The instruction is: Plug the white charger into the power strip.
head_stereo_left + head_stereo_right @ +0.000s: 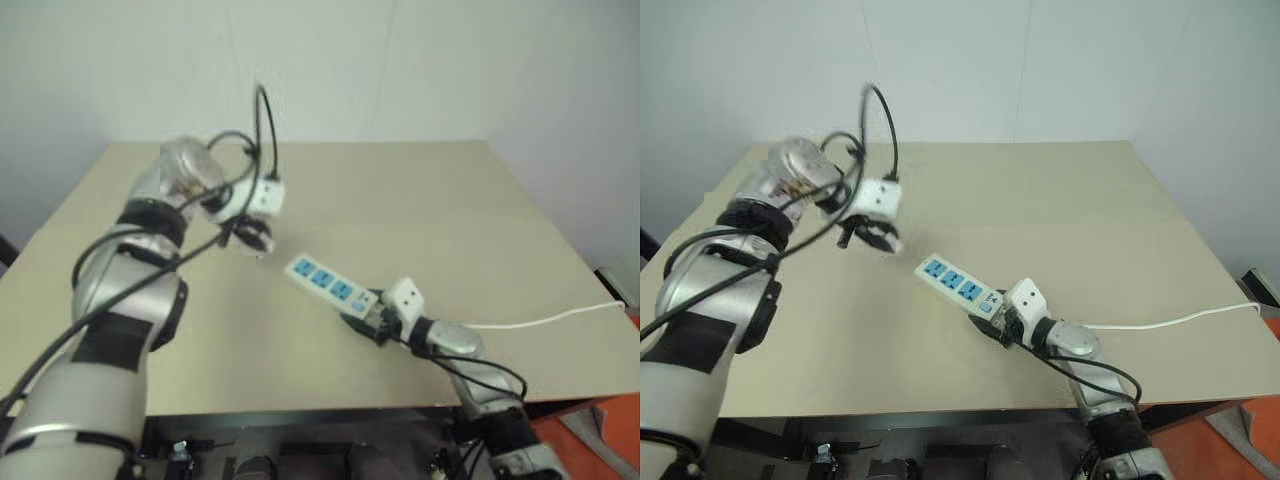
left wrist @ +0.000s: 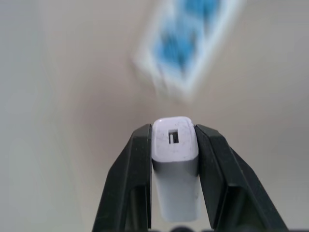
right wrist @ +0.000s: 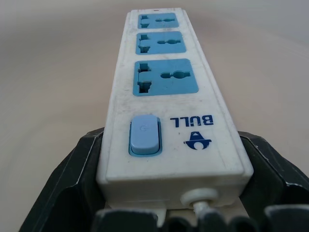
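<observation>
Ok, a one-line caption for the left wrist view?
Left tool shut on the charger, strip on the table beyond.

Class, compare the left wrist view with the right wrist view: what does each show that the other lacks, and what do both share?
Left wrist view alone: the white charger, clamped between the left gripper's black fingers, its small rectangular port facing the camera. Right wrist view alone: the blue switch, the BULL logo and the right gripper flanking the strip's switch end. Both: the power strip with blue sockets on the beige table.
</observation>
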`<action>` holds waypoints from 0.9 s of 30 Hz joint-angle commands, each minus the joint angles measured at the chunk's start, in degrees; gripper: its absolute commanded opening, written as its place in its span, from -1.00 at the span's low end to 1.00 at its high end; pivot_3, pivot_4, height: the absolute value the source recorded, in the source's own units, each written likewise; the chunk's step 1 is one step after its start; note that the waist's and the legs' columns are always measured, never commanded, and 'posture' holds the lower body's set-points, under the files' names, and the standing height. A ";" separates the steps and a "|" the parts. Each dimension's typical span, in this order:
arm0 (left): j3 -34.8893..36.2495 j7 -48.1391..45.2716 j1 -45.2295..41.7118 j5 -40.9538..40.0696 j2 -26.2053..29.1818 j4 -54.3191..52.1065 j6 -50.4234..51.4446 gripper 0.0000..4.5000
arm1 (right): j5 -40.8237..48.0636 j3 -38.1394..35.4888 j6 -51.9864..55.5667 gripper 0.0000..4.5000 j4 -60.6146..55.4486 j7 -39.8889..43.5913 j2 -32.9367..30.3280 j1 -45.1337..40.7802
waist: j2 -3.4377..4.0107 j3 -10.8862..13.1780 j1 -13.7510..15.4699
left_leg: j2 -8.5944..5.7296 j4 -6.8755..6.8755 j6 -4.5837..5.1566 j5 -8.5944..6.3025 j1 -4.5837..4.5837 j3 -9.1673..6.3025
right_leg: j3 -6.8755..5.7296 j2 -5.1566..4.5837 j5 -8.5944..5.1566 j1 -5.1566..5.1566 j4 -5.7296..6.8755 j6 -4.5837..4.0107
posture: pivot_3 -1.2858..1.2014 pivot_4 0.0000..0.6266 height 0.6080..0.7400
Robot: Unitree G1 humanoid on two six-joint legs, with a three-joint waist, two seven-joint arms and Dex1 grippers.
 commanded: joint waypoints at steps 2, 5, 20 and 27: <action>10.38 -1.98 7.63 -18.10 3.18 -11.54 10.69 -0.55 | -0.32 2.51 -6.67 0.52 8.63 10.34 -1.27 -7.77 | 0.11 0.00 -0.91 | 0.02 -0.04 0.00 0.00 0.08 0.01 | 0.01 0.00 0.00 0.00 0.08 0.00 | 0.03 -0.52 1.00; 15.11 -1.89 15.82 -24.37 3.43 -18.43 17.95 -0.55 | -0.15 3.58 -10.19 0.52 15.62 16.34 -0.56 -12.97 | 0.13 0.00 -1.46 | 0.02 -0.09 0.01 0.00 0.16 -0.06 | -0.05 0.00 0.01 0.02 0.28 -0.02 | 0.03 -0.52 1.00; 17.76 -1.98 34.73 -38.43 0.26 -28.85 27.40 -0.55 | -1.07 3.83 -20.67 0.52 35.63 30.37 5.80 -21.19 | 0.11 0.04 -1.14 | -0.04 0.23 -0.01 0.01 0.13 -0.37 | -0.30 -0.03 0.26 0.10 0.50 -0.45 | 0.03 -0.52 1.00; 9.23 -1.98 34.59 -39.86 -0.34 -25.25 19.86 -0.55 | -2.77 3.72 -22.39 0.52 38.35 29.10 6.26 -21.84 | 0.11 0.03 -1.32 | -0.04 0.23 -0.01 0.01 0.20 -0.37 | -0.29 -0.02 0.26 0.16 0.50 -0.46 | 0.03 -0.52 1.00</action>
